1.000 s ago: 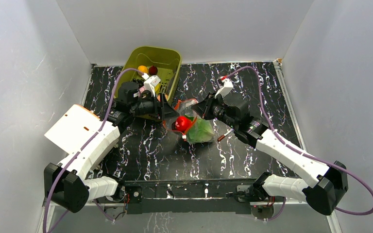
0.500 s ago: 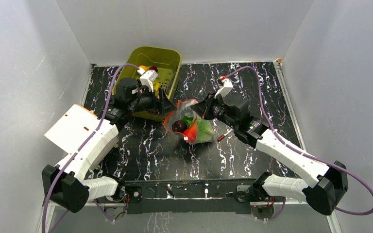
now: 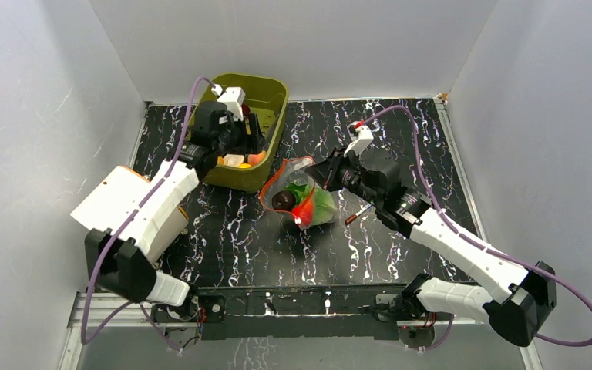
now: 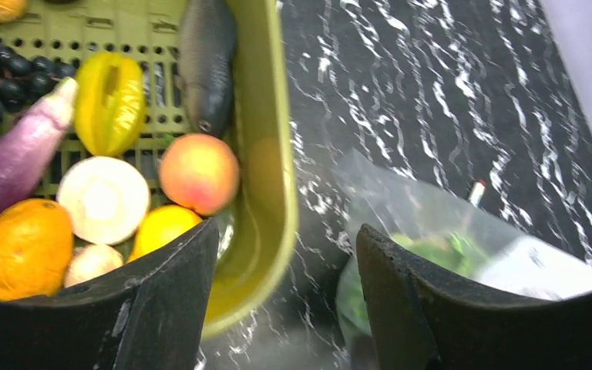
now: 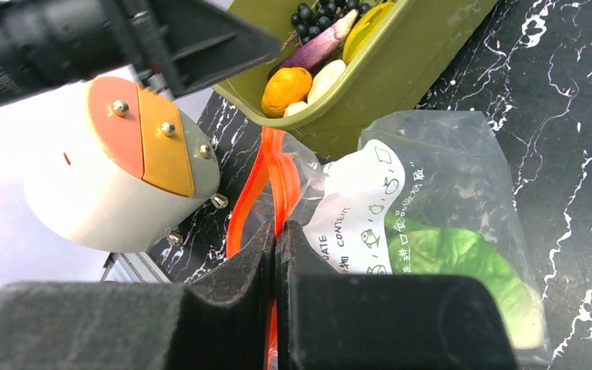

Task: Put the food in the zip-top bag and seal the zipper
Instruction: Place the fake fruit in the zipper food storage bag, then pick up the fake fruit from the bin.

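Note:
The clear zip-top bag (image 3: 308, 182) lies at mid-table with the green cabbage (image 3: 324, 203), the red strawberry (image 3: 303, 210) and the dark purple ball (image 3: 282, 200) inside. My right gripper (image 3: 326, 174) is shut on the red-orange zipper (image 5: 276, 173) and holds the bag's mouth up; the cabbage (image 5: 455, 262) shows through the plastic. My left gripper (image 3: 245, 146) is open and empty over the near corner of the olive-green bin (image 3: 266, 92). In the left wrist view its fingers (image 4: 162, 308) straddle the bin's rim (image 4: 274, 177), with peach (image 4: 198, 173), orange (image 4: 25, 247) and yellow pieces below.
The bin also holds a purple eggplant (image 4: 15, 158), a starfruit (image 4: 109, 102), dark grapes and a dark fish-shaped piece. A small red-and-white stick (image 3: 357, 213) lies right of the bag. Grey walls enclose the black marbled table (image 3: 401, 139).
My left gripper has pulled away from the bag's mouth, back and left over the bin. The dark purple ball now lies in the bag beside the strawberry. My right gripper keeps its hold.

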### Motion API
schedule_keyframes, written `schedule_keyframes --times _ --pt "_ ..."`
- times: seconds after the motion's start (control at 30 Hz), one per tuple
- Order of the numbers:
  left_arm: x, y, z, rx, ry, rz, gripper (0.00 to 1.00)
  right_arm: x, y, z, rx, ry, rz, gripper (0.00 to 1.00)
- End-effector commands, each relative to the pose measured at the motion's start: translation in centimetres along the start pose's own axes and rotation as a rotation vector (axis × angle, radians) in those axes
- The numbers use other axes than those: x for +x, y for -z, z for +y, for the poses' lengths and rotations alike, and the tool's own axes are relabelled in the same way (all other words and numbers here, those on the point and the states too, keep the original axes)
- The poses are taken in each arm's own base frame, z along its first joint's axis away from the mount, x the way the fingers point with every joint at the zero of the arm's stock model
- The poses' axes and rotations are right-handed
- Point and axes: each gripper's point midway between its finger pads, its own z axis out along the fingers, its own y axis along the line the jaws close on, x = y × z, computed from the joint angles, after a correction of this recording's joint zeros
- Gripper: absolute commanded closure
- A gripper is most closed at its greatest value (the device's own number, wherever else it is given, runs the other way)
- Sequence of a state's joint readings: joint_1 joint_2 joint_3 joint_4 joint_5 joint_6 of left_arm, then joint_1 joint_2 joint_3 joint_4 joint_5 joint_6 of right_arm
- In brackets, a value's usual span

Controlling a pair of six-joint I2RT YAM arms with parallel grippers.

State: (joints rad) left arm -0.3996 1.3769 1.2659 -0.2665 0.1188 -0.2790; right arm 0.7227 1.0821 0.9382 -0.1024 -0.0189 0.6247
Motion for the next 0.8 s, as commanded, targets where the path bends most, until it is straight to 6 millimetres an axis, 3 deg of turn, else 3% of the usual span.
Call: schedule_keyframes --times 0.0,0.37,0.67,0.77 --pt "-3.5 -1.6 3.7 -0.153 -0.016 -0.048 0.38 -3.3 1.2 2.5 -0.092 0.035 -0.122 1.00" --pt "-7.2 -8.8 12.0 -0.334 -0.045 -0.068 0.40 -4.1 1.7 2.9 -0.107 0.068 -0.149 1.00" --pt "-11.2 -13.7 14.4 -0.299 0.011 -0.119 0.55 -4.1 1.3 3.0 -0.106 0.073 -0.139 1.00" --pt "-11.3 -15.6 15.3 -0.294 0.030 -0.125 0.59 -4.3 1.2 3.2 -0.109 0.077 -0.137 1.00"
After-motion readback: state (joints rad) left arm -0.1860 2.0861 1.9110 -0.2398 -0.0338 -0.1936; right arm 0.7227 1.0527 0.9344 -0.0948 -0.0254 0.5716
